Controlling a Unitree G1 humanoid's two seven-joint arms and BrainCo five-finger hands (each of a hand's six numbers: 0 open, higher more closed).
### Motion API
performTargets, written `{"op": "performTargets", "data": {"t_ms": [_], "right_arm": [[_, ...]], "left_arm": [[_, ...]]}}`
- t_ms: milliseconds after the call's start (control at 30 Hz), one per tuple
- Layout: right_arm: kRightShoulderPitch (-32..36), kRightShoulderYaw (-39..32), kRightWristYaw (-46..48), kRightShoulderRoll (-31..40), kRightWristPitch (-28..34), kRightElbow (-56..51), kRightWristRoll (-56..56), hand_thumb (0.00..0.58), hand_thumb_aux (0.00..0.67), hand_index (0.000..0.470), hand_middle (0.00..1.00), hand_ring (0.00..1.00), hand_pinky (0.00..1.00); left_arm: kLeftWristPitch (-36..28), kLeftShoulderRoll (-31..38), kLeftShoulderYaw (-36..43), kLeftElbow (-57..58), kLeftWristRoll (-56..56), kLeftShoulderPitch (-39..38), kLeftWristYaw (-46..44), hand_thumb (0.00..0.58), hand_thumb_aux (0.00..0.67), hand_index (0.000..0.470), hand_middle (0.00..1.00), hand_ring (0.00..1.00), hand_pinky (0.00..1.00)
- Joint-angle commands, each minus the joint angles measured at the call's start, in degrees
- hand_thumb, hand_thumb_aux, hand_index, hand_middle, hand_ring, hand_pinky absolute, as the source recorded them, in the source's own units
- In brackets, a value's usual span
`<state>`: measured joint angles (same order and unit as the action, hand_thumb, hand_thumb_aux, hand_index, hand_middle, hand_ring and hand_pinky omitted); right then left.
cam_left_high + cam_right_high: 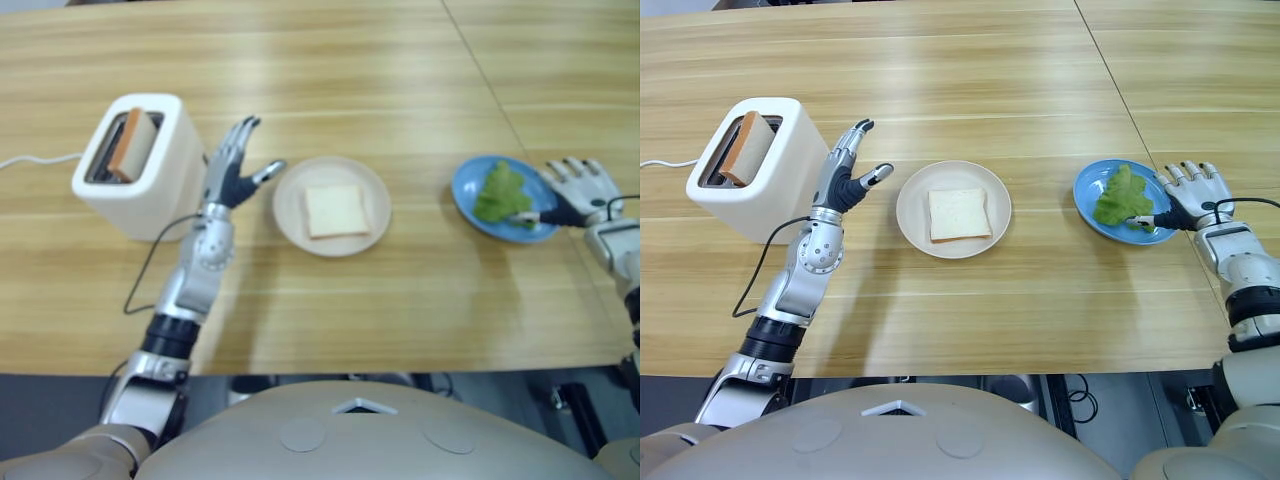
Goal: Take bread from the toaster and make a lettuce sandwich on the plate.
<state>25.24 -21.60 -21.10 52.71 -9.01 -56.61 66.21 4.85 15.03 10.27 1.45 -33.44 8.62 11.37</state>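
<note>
A white toaster (755, 170) stands at the left with one slice of bread (743, 147) sticking up from a slot. My left hand (845, 170) is raised just right of the toaster, open and holding nothing. A beige plate (954, 209) in the middle carries one slice of white bread (959, 214). At the right, a blue plate (1124, 201) holds a lettuce leaf (1121, 197). My right hand (1192, 197) is moving at that plate's right rim, fingers spread, a fingertip by the leaf's edge.
The toaster's white cord (662, 163) runs off to the left, and a dark cable (760, 270) loops on the wooden table (970, 90) beside my left forearm. The table's front edge lies close below both arms.
</note>
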Motion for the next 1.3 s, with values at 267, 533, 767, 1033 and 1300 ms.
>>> {"op": "performTargets", "data": {"t_ms": [267, 533, 767, 1033, 1300], "right_arm": [[6.36, -9.68, -1.87, -4.73, 0.82, -10.13, -0.93, 0.506, 0.431, 0.296, 0.0, 0.0, 0.0], [6.27, -10.01, -3.21, -4.68, -0.49, -9.67, -5.59, 0.58, 0.67, 0.46, 0.29, 0.29, 0.29], [4.46, -8.98, -4.66, -2.94, -1.63, -4.56, -9.04, 0.58, 0.67, 0.46, 1.0, 1.0, 1.0], [-2.08, -3.3, -4.27, 1.3, -1.68, 12.05, -14.79, 0.58, 0.67, 0.46, 1.0, 1.0, 1.0], [-8.78, 7.16, 2.63, -0.26, 4.7, 48.37, -16.65, 0.58, 0.67, 0.46, 1.0, 1.0, 1.0]], "left_arm": [[-0.5, 0.25, 0.04, 0.55, 0.03, -0.53, -1.03, 0.0, 0.0, 0.0, 0.0, 0.0, 0.0], [-0.5, 0.21, 0.21, 1.06, 0.05, -0.68, -1.31, 0.0, 0.0, 0.0, 0.0, 0.0, 0.0], [-0.33, 0.01, 0.37, 1.33, 0.04, -0.73, -1.3, 0.0, 0.0, 0.0, 0.0, 0.0, 0.0], [0.33, -0.19, -0.37, 1.6, 1.0, -0.73, -0.69, 0.0, 0.0, 0.0, 0.0, 0.0, 0.0], [2.18, -1.04, -4.67, 4.73, 7.81, 0.37, -0.28, 0.0, 0.0, 0.0, 0.0, 0.0, 0.0]]}}
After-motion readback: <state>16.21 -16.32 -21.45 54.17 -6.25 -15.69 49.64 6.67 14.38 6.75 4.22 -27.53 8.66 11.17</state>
